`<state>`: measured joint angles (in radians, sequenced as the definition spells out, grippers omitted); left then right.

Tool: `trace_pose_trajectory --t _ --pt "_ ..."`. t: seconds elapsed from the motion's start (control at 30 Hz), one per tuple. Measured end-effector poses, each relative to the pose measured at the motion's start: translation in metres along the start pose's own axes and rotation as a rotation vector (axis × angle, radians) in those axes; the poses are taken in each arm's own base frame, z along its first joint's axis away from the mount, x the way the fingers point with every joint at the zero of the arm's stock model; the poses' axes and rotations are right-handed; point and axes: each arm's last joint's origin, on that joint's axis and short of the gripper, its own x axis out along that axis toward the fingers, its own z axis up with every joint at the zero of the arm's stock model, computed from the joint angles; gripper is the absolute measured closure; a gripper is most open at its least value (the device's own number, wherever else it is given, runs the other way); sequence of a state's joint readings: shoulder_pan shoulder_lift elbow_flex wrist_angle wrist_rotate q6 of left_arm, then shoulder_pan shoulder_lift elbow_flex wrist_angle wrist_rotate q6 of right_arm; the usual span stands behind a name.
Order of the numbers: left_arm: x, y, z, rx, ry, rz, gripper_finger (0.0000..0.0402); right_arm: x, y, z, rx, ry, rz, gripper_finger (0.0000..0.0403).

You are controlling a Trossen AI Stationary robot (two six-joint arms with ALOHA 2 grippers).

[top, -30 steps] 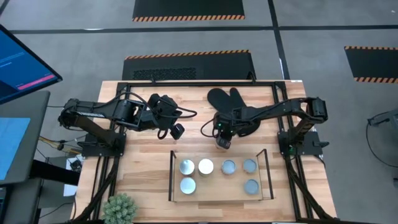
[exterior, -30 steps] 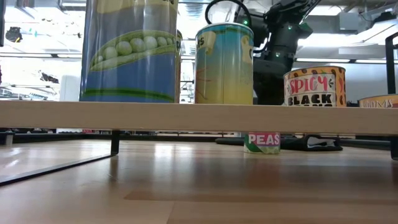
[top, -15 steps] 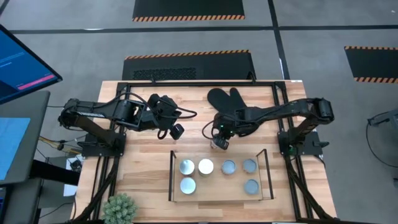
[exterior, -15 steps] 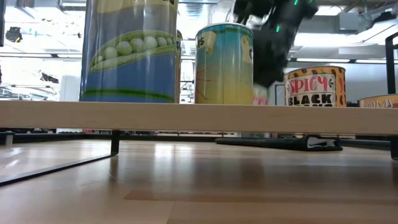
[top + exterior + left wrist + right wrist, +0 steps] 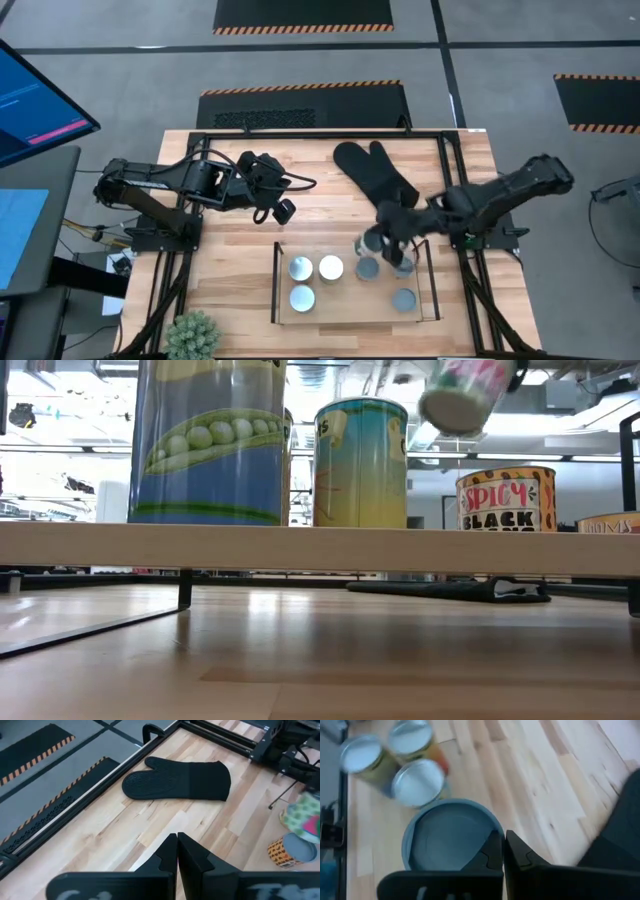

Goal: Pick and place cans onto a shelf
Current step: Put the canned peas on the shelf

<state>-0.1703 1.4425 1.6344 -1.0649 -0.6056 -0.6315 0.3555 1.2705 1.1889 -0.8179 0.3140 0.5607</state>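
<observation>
My right gripper point(image 5: 381, 239) is shut on a green-and-pink labelled can point(image 5: 464, 393) with a blue-grey top point(image 5: 451, 838), held high over the shelf point(image 5: 277, 283). The shelf is a light wood board on black wire legs. Several cans stand on that board by their bottoms, among them a pea can point(image 5: 210, 440), a yellow-blue can point(image 5: 361, 463) and a spicy black can point(image 5: 506, 498). My left gripper point(image 5: 285, 211) hangs shut and empty over the table's left half, its fingers point(image 5: 177, 857) together. My right gripper has the can at its top rim point(image 5: 487, 826), coming at it slantwise from above and from the table's right. Its fingers point(image 5: 492, 852) cover the spot where they meet the rim. The can hangs tilted, its bottom point(image 5: 455, 412) tipped toward the near side, clear of the shelf.
A black oven mitt point(image 5: 374, 172) lies flat at the table's far middle. A black outer frame point(image 5: 200, 140) rims the table. A small green plant point(image 5: 193, 336) sits at the near left corner. Bare wood lies between the mitt and the shelf.
My right gripper has taken the labelled can up from the table beside the mitt. It has carried the can up and toward the near right, over the shelf. The can stood upright then; now it hangs tilted and clear.
</observation>
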Motion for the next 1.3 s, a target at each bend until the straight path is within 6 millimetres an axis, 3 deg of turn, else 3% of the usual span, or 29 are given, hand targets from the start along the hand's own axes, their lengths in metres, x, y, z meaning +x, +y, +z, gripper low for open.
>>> trace_pose_trajectory --t 0.2,0.37,0.53,0.73,0.97,1.1,1.3 --pt "0.000 0.000 0.000 0.001 0.000 0.000 0.0401 -0.001 0.037 -0.019 -0.054 -0.030 0.010 0.0399" --pt "0.000 0.000 0.000 0.005 0.001 0.000 0.0401 0.005 0.074 -0.020 -0.110 -0.033 0.010 0.0399" --pt "0.000 0.000 0.000 0.006 0.000 -0.001 0.0401 0.019 0.101 -0.023 -0.214 0.079 -0.055 0.0399" --pt "0.000 0.000 0.000 0.007 0.002 -0.003 0.0401 0.041 0.121 -0.027 -0.193 0.200 -0.090 0.0399" --pt "0.000 -0.001 -0.001 0.008 0.032 -0.041 0.0401 0.074 0.146 -0.050 -0.085 0.349 -0.120 0.0399" --pt "0.000 -0.001 -0.001 0.008 0.031 -0.041 0.0401 0.073 0.156 -0.053 -0.007 0.343 -0.117 0.0399" --pt "0.000 -0.001 -0.001 0.007 0.030 -0.042 0.0401 0.070 0.152 -0.056 0.010 0.373 -0.171 0.0399"
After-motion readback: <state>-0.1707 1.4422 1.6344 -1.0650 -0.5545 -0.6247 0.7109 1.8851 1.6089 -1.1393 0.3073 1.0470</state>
